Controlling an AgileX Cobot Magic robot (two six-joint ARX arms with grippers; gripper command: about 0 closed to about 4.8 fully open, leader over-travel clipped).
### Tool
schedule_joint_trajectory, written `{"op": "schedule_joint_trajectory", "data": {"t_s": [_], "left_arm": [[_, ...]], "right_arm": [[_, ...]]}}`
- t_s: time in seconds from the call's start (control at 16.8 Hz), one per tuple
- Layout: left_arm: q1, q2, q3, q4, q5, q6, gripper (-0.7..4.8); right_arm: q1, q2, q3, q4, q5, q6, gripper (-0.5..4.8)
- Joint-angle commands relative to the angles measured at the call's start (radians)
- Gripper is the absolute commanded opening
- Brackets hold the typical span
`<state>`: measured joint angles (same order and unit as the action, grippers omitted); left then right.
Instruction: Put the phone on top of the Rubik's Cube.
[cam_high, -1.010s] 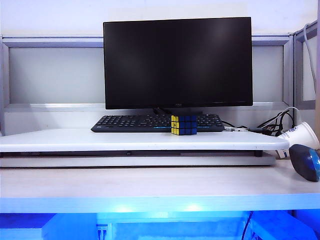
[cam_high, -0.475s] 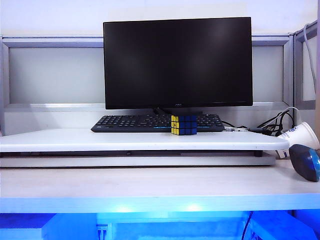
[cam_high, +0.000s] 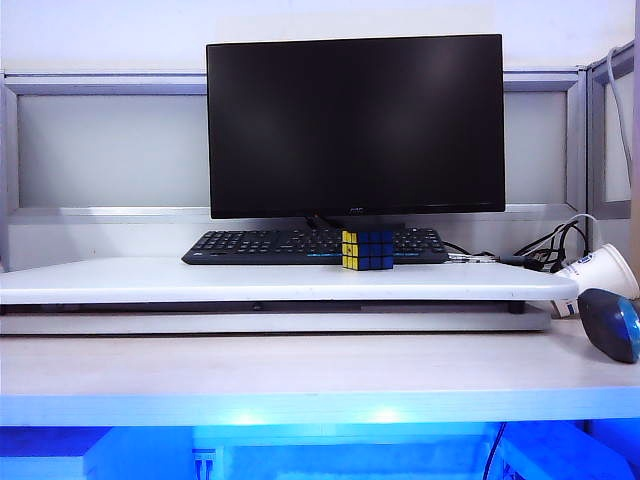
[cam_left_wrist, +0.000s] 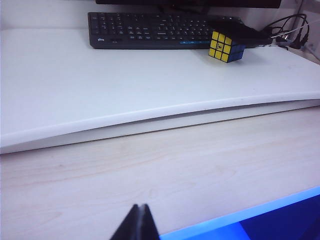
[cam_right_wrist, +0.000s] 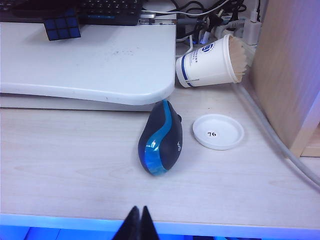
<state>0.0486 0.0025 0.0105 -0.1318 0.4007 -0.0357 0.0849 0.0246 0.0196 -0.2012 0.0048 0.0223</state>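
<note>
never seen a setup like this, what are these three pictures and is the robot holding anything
It is a two-armed robot at a desk. One picture comes from a fixed camera facing the desk; the other two come from cameras on each wrist. The left gripper and right gripper show as dark closed tips near the front edge, holding nothing. On the white raised shelf sit a monitor, a keyboard and the Rubik's Cube. A mouse, a tipped paper cup and a small white lid lie to the right. No phone is visible.

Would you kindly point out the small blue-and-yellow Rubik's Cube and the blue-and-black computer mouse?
Blue-and-yellow Rubik's Cube (cam_left_wrist: 226, 46): left wrist view, yellow face.
Blue-and-black computer mouse (cam_right_wrist: 161, 145): right wrist view, middle of its back.
</note>
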Motion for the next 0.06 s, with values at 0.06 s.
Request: {"op": "schedule_joint_trajectory", "data": {"t_s": [0.06], "left_arm": [[0.001,0.000,0.000,0.005,0.004,0.001,-0.02]], "right_arm": [[0.002,0.000,-0.002,-0.016,-0.003,0.007,-0.08]]}}
